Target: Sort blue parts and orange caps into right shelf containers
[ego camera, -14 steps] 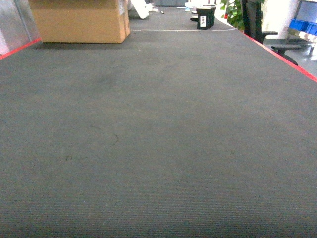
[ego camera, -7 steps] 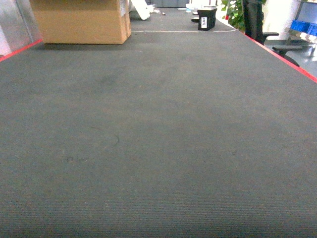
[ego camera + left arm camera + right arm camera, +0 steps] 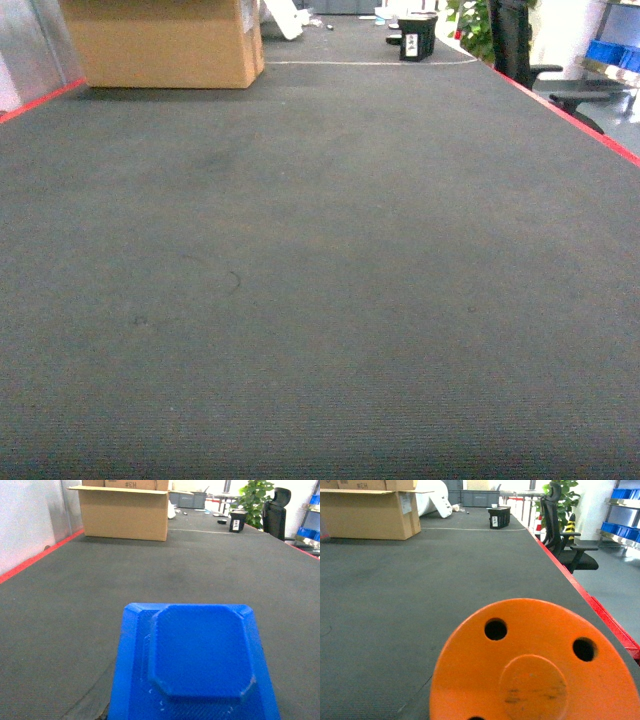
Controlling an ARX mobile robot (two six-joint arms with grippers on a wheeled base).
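Note:
A blue part, a flat square piece with a raised octagonal block, fills the lower left wrist view, held up above the dark carpet. It covers my left gripper's fingers. An orange cap, round with dark holes and a raised centre disc, fills the lower right wrist view the same way and hides my right gripper's fingers. Neither arm shows in the head view. The right shelf containers are blue crates on the steel shelf, far off to the right.
Dark grey carpet edged by red lines stretches ahead. A large cardboard box stands far left, a small black bin at the back. A black office chair and a plant stand beyond the right red line.
The head view has shifted very slightly, so the far box and bin sit a few pixels further right. Nothing else differs.

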